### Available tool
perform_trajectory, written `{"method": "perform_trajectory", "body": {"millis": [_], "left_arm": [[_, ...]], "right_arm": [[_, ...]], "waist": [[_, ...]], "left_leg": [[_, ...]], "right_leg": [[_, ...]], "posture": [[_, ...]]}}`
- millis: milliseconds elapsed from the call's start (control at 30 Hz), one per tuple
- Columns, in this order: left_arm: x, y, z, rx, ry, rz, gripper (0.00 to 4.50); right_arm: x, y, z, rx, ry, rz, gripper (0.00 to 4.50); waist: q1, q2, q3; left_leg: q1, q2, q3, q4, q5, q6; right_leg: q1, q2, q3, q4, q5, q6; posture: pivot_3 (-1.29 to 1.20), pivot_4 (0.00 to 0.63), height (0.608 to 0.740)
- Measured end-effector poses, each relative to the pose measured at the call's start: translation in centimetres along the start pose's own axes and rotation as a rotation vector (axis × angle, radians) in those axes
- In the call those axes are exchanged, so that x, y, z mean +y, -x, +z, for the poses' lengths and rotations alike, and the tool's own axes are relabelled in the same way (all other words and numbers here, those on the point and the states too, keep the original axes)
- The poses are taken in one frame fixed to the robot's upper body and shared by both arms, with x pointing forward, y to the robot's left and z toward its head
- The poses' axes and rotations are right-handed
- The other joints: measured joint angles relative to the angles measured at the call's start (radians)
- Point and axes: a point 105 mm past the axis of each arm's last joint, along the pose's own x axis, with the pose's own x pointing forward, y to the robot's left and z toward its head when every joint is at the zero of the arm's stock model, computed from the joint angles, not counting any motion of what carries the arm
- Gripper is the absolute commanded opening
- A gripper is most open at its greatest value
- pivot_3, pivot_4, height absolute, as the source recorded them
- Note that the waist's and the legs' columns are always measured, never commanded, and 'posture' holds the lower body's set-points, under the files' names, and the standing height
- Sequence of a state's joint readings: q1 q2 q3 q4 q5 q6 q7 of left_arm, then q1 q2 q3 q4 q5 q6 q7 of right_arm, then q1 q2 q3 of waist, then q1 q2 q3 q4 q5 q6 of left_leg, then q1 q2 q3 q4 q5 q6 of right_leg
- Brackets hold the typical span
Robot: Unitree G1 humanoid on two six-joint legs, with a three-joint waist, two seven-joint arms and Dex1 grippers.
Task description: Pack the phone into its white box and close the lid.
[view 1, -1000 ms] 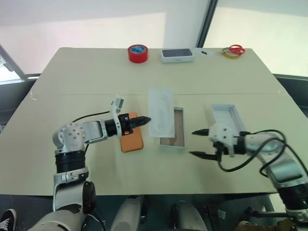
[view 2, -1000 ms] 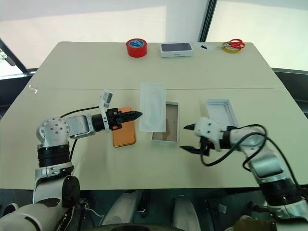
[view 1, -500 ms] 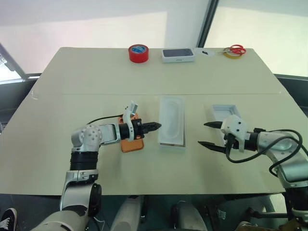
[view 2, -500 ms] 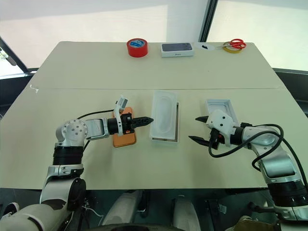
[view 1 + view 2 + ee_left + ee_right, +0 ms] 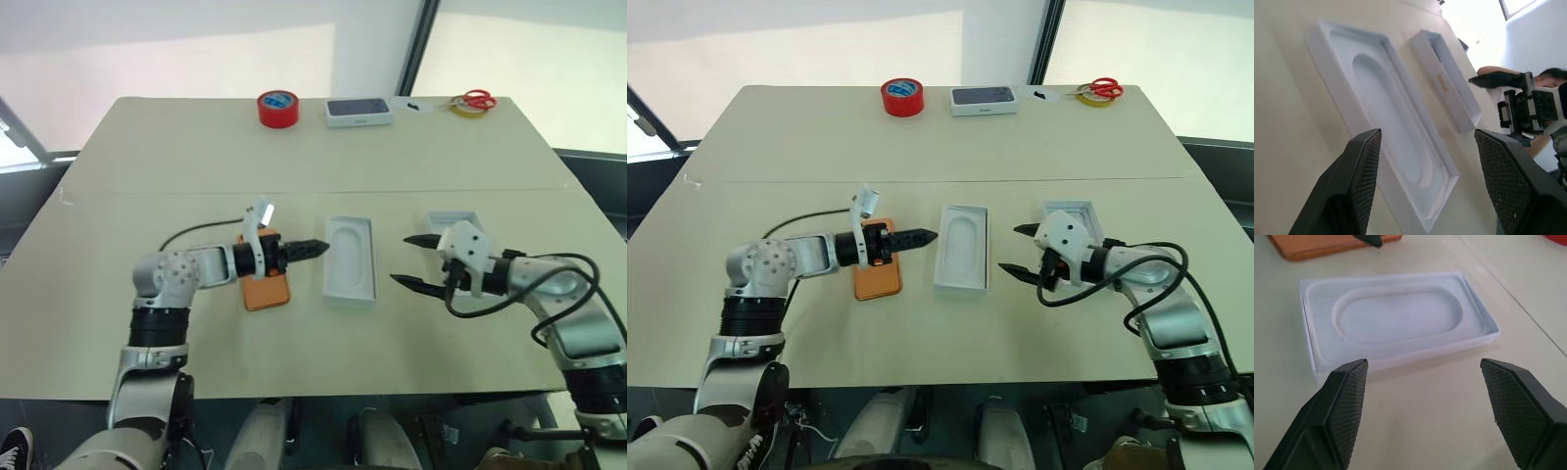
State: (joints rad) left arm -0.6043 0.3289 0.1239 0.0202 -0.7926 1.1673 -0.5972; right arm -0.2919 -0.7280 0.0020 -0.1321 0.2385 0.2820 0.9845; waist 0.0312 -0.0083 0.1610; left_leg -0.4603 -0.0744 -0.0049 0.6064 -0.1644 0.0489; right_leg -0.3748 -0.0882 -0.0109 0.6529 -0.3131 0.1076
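One phone (image 5: pixel 266 292), orange and round-cornered, lies flat on the beige table (image 5: pixel 196 157), just left of the single white box (image 5: pixel 349 297), partly under the left arm. One thin moulded insert (image 5: pixel 351 262) with a smooth oval recess sits squarely inside that cardboard tray. A second ago it lay askew over the tray's left edge, leaving the brownish bottom bare. One lid (image 5: pixel 1065 209), shallow and pale, rests right of the box, beside the right gripper (image 5: pixel 404 259). At the far edge stand one red tape roll (image 5: pixel 277 108), one box printed with a dark phone (image 5: pixel 359 111) and one pair of red-handled scissors (image 5: pixel 477 100). Two grippers flank the tray. The left gripper (image 5: pixel 321 246) was closed, pushing the insert; its textured black fingers (image 5: pixel 1356 191) now stand apart, empty. The right gripper's fingers are spread wide, holding nothing.
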Motion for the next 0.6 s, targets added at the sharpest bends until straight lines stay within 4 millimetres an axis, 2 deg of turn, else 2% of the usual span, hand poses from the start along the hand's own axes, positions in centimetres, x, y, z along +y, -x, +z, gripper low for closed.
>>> {"method": "perform_trajectory", "body": {"millis": [33,100,233,300,433,600], "left_arm": [[0.1,0.7,0.4,-0.022,-0.060,0.014,3.27],[0.5,2.5,0.9,-0.052,-0.210,0.058,3.27],[1.9,4.8,0.7,-0.057,-0.326,0.115,3.27],[2.3,6.0,0.6,-0.071,-0.417,0.139,3.27],[2.4,7.5,0.9,-0.137,-0.588,0.157,3.27],[2.4,9.7,0.1,-0.135,-0.693,0.181,3.27]], "right_arm": [[0.0,-0.6,0.5,-0.018,-0.010,-0.002,3.06],[0.0,-2.3,1.5,-0.043,0.002,-0.006,2.05],[0.7,-5.2,2.5,-0.074,0.031,-0.008,0.04],[1.1,-6.9,2.5,-0.054,0.053,0.001,0.04],[2.1,-9.1,1.0,0.040,0.088,0.034,0.04],[2.8,-9.9,0.2,0.117,0.186,0.091,0.04]], "waist": [[-0.005,0.000,0.000],[-0.016,0.001,0.000],[-0.020,0.000,0.000],[-0.023,0.001,0.000],[-0.019,0.001,0.000],[-0.027,0.001,0.000]], "left_leg": [[0.000,0.000,0.000,-0.001,0.000,-0.001],[0.000,0.000,0.000,-0.004,0.001,-0.002],[0.000,0.000,0.000,-0.008,0.003,-0.004],[0.000,0.000,0.000,-0.009,0.003,-0.005],[0.000,0.000,0.000,-0.011,0.004,-0.006],[0.000,0.000,0.000,-0.011,0.004,-0.006]], "right_leg": [[0.000,0.000,0.000,0.000,0.000,0.000],[-0.001,0.000,0.000,-0.001,0.000,0.000],[-0.003,0.000,0.000,-0.002,0.000,0.000],[-0.005,0.000,0.000,-0.001,0.000,-0.001],[-0.006,0.000,0.000,-0.001,0.000,-0.001],[-0.007,0.000,0.001,-0.001,0.000,-0.001]], "posture": [[0.00,0.150,0.738],[0.00,0.150,0.738],[0.00,0.150,0.738],[0.00,0.150,0.738],[0.00,0.150,0.738],[0.00,0.150,0.738]]}}
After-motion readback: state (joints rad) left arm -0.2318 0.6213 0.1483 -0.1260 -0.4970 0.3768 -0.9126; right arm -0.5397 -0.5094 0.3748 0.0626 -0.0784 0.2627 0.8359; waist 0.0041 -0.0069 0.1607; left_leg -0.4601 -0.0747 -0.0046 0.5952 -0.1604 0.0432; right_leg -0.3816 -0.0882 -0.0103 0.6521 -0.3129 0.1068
